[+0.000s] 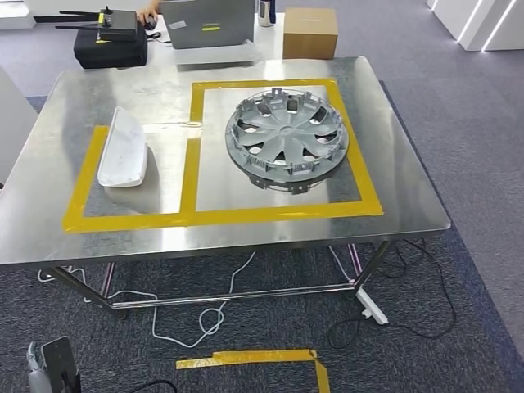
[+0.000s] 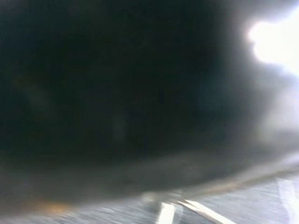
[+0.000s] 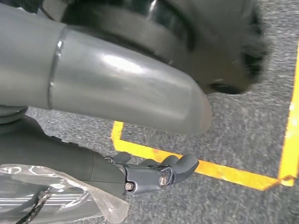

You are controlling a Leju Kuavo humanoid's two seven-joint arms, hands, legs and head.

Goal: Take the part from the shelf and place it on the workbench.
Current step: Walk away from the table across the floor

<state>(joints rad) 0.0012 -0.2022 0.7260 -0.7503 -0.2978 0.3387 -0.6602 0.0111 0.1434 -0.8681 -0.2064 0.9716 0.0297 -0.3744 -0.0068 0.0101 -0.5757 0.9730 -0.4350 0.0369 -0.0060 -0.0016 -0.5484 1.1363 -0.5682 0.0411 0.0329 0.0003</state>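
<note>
L wrist view is nearly all dark blur, w/ a bright glare patch at one corner and a strip of grey floor w/ pale lines; nothing there can be made out, so can't tell L hand's state. In head view, a grey bit of the robot (image 1: 52,366) is cut off at near-left edge, too little showing to say what it is.

R hand (image 3: 155,175) hangs low over grey carpet (image 3: 239,135), above a yellow tape line (image 3: 225,171). Thick grey part of the robot (image 3: 127,93) runs across the R wrist view; darker fingers (image 3: 176,168) lie fairly straight, w/ nothing between them – looks open and empty. Crinkled clear plastic (image 3: 70,198) sits by the wrist, partly cut off by frame edge.

Workbench (image 1: 401,147) is a steel-top table w/ yellow tape boxes. Grey wheel cover (image 1: 286,137) lies flat inside the larger right box, clear of the tape. White part (image 1: 124,147) lies in the smaller left box, its far end about on the tape edge. Neither is touched by a hand.

Far side: black case (image 1: 111,45), laptop (image 1: 207,23) partly cut off by top edge, cardboard box; a person's hand (image 1: 147,15) by the laptop. White cables (image 1: 204,315) and a power strip (image 1: 371,307) on the floor under the bench; a loose tape piece (image 1: 259,358) near.
</note>
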